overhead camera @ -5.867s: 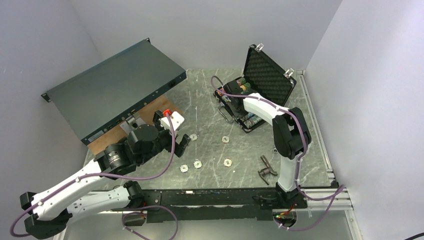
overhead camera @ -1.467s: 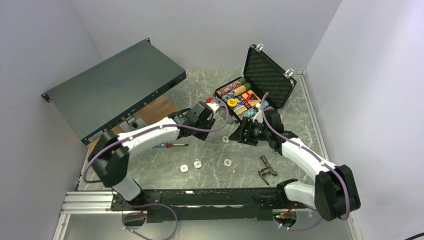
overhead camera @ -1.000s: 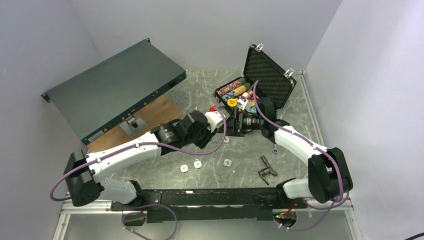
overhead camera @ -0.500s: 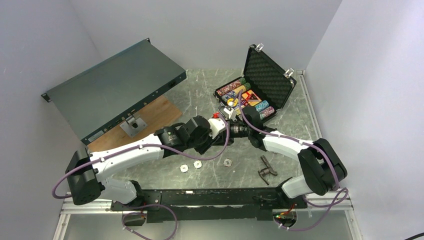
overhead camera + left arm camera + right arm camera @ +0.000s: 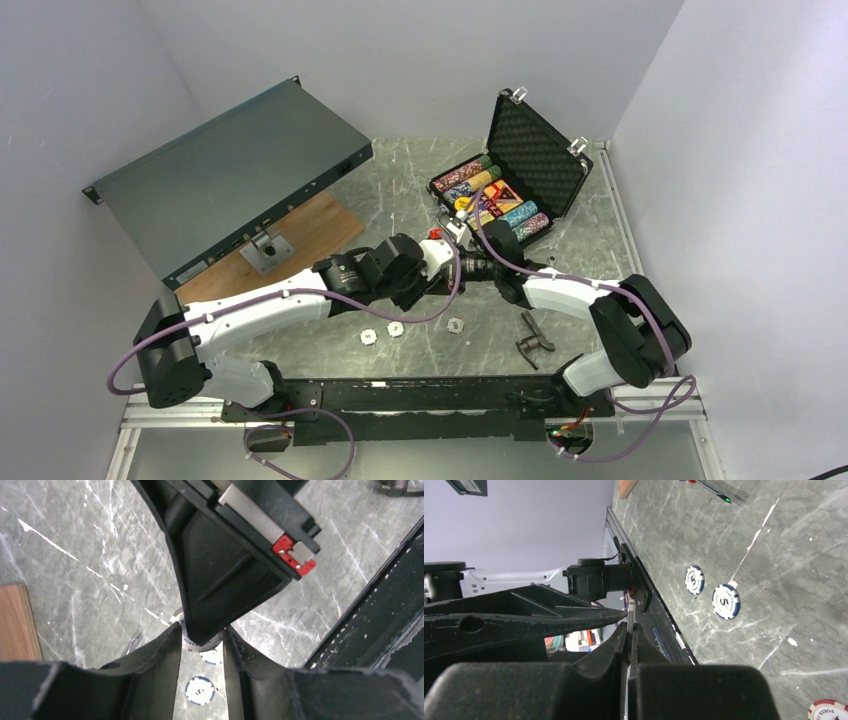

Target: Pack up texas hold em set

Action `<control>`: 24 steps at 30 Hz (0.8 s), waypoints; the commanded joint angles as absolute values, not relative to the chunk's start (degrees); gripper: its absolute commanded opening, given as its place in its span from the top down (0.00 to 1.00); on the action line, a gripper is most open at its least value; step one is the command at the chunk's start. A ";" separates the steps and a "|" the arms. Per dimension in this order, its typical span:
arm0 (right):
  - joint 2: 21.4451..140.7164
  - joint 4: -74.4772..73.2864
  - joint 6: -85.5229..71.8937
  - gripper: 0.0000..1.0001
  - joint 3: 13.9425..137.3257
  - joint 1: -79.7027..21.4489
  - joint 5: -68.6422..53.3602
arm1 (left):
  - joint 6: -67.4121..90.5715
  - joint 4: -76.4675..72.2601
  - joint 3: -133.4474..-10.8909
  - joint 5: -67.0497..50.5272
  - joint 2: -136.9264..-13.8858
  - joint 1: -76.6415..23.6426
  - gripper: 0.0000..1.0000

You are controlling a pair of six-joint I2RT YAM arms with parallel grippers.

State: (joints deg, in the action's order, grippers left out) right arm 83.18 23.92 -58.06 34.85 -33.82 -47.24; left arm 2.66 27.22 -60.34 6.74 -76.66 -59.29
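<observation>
From above, the left end effector (image 5: 441,261) and the right end effector (image 5: 459,263) are seen meeting tip to tip over the middle of the bench (image 5: 400,180), just in front of the black briefcase (image 5: 535,150). The case stands open at the far right, its foam-lined lid upright. The rows of multicoloured poker chips (image 5: 488,186) are laid in its base, and a yellow disc (image 5: 462,204) lies among them. Three loose chips (image 5: 395,327) are spread on the bench nearer the arm bases. A small wrench (image 5: 533,336) lies to their right, and a grey panel (image 5: 230,175) is propped at far left.

In the left wrist view, the left end effector (image 5: 201,632) is closed on a small white-grey chip (image 5: 191,641) – only its lower rim can be made out. A finger (image 5: 220,580) of the right end effector is pressed over its face from above. A blue-white chip (image 5: 200,690) lies flat on the bench below.

In the right wrist view, the right end effector (image 5: 629,628) is shut on the same chip (image 5: 630,614) – shown edge-on as a thin pale strip between the fingers. Two blue-white chips (image 5: 726,601) lie side by side on the bench beyond.
</observation>
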 commanded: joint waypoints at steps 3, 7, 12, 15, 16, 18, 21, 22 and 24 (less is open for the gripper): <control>82.74 28.21 -58.78 1.00 33.45 -35.17 -47.63 | 2.66 23.26 -60.42 7.18 -75.70 -59.41 0.73; 81.62 22.07 -54.65 1.00 35.37 -35.04 -45.70 | 3.23 23.09 -60.43 7.16 -74.31 -59.46 0.60; 77.42 -4.60 -38.07 1.00 43.57 -33.50 -27.57 | 3.58 25.82 -63.18 5.81 -68.62 -59.42 0.29; 75.93 -16.02 -29.95 1.00 48.03 -31.53 -11.78 | 1.95 29.71 -66.99 5.67 -64.64 -59.41 0.16; 76.01 -18.13 -27.46 1.00 49.21 -30.65 -6.65 | 1.02 31.48 -68.63 5.20 -63.57 -59.41 0.13; 77.63 -22.21 -22.80 1.00 52.47 -28.76 2.51 | -3.08 34.89 -72.15 4.98 -62.08 -59.41 0.07; 81.66 -26.42 -18.24 1.00 58.75 -26.05 11.18 | -5.75 37.93 -74.85 7.18 -60.15 -59.41 0.04; 83.11 -27.36 -16.87 1.00 60.65 -25.46 13.44 | -6.51 37.45 -74.03 8.35 -59.18 -59.41 0.04; 85.93 -28.59 -14.00 1.00 64.11 -24.55 17.48 | -7.74 34.69 -70.36 11.61 -56.58 -59.41 0.03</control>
